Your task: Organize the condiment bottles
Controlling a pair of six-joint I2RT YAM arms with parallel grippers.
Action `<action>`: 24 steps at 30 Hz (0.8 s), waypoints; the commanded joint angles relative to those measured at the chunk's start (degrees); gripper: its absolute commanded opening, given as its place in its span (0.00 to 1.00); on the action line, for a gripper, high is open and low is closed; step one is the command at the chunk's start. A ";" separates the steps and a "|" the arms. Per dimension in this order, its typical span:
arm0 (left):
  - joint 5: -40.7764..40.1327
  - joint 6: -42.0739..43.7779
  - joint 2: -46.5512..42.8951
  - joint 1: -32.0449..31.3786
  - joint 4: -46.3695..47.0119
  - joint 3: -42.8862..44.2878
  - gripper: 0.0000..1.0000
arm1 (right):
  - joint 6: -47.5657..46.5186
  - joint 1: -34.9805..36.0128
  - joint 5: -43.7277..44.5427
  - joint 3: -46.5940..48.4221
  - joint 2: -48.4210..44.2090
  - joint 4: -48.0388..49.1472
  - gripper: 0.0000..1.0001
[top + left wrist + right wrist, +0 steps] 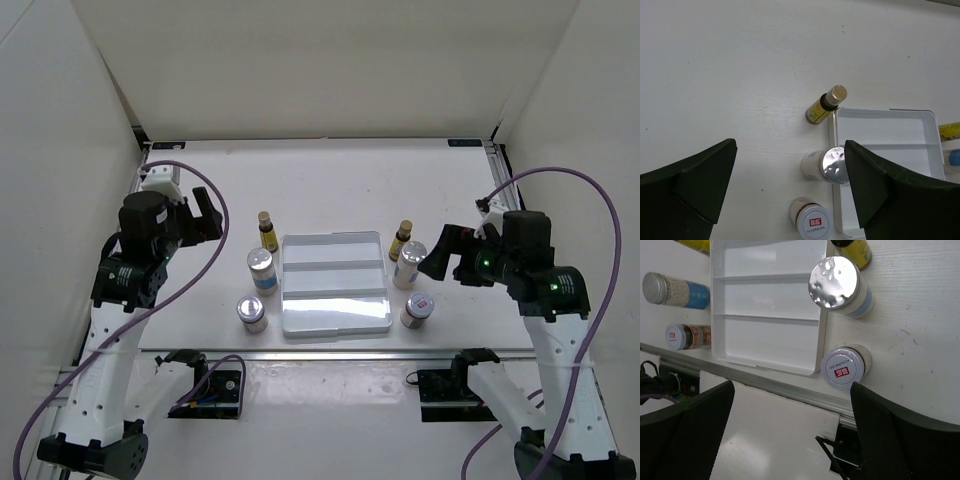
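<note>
**Six bottles, one tray, both pincers wide open**

Quick status from my side. Both of mine hang in the air with nothing in them. My left pincer [208, 215] is spread wide, well off to the left of the tray [334, 310]. My right pincer [437, 255] is just as wide and sits off the tray's right side, close to the bottles there.

Closest to me, the left red-cap bottle [251, 314] stands off the tray's near-left corner with a bit of a gap. The right red-cap bottle [417, 309] is just beside the near-right corner. Both caps carry a red sticker, and I can't tell what's inside either.

Halfway back, the left blue-label bottle [261, 270] is just beside the tray's left wall. Above its label it looks filled with pale grainy stuff. The right blue-label bottle [409, 265] is just beside the right wall. Both have shiny silver caps.

Farthest out, the left brown bottle [267, 231] stands off the tray's far-left corner and the right brown bottle [402, 239] off the far-right corner. They're slim, with yellow labels and tan caps.

The tray is shallow and white, split into three side-to-side strips, the nearest one biggest. All six bottles stand upright on the table [320, 190] outside its rim, three per side.
</note>
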 commanded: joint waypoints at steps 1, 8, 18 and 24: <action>-0.80 -0.35 0.33 -0.04 -0.43 -0.47 0.99 | -3.29 1.52 0.45 0.29 -0.50 -1.69 1.00; -2.65 -1.49 0.33 -0.04 -0.43 -2.13 0.99 | -2.33 5.99 9.25 -2.61 1.97 -4.16 0.94; -0.45 -2.19 3.15 -0.04 -0.43 -2.67 0.99 | 5.85 14.87 22.17 -3.66 8.91 -5.04 0.98; -0.45 -2.19 2.62 -0.04 -0.43 -2.67 0.99 | 10.77 15.41 21.39 -4.72 10.32 -2.23 0.98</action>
